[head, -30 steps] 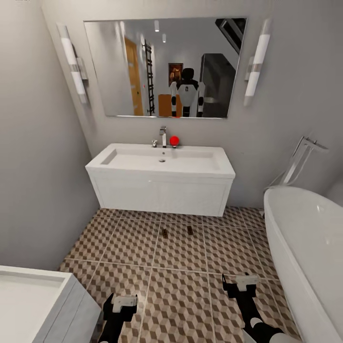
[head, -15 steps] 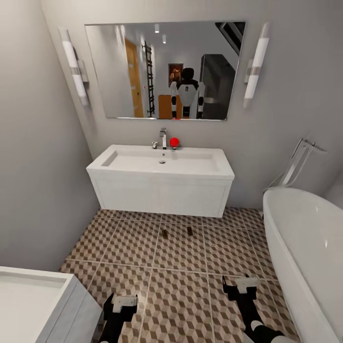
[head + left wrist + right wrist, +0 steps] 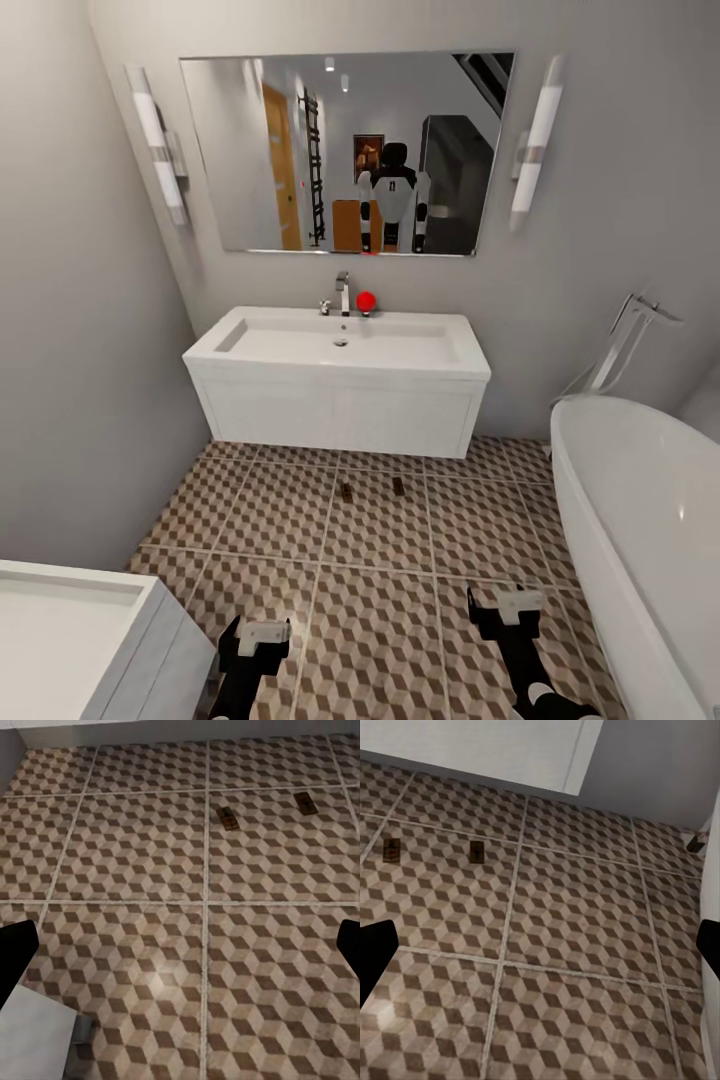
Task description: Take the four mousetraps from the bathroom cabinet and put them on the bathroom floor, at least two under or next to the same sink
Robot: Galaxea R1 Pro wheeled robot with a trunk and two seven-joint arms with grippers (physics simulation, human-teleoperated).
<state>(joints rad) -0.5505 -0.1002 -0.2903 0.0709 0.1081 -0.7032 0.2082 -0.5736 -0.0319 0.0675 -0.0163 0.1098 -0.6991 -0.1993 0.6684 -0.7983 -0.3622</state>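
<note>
Both grippers, left and right, open, empty | two tiny flat brown wooden mousetraps | I judge them light, stiff; pinch the long edges.

Home bathroom, white wall-hung sink under a wide mirror, oval tub at right, cube-patterned floor tiles

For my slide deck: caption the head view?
Two mousetraps lie on patterned floor before the sink.
</note>
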